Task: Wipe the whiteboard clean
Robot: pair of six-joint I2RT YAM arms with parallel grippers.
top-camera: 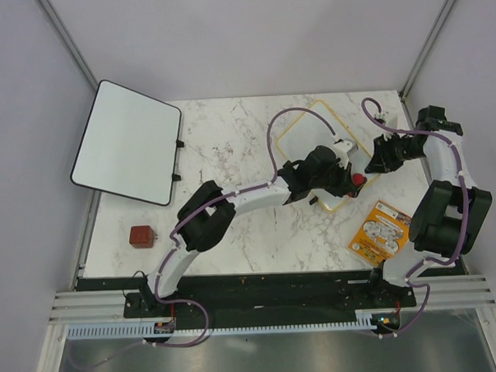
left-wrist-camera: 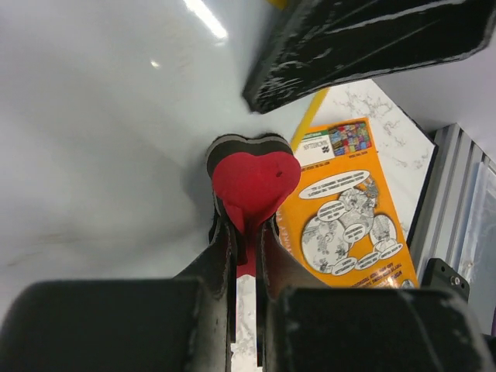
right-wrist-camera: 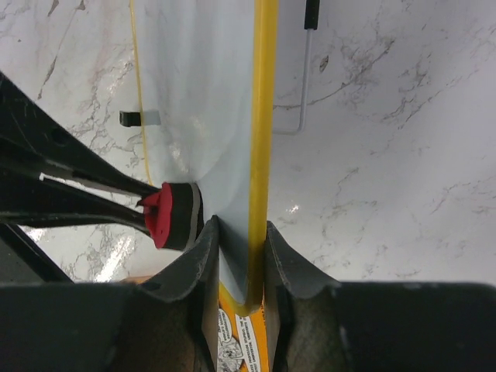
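The small whiteboard with a thin yellow frame lies at the back right of the marble table. My right gripper is shut on its yellow edge, one finger on each side of the frame, in the right wrist view. My left gripper is shut on a red heart-shaped eraser with a black felt pad, pressed flat on the white surface near that edge. The eraser also shows in the right wrist view, just left of my right fingers. No writing shows on the visible surface. A black clip sits on the front left edge.
A larger black-framed white board lies at the back left, overhanging the table. A red-brown block sits near the left front. An orange printed booklet lies in front of the small board. A thin wire piece lies on the marble beside the board.
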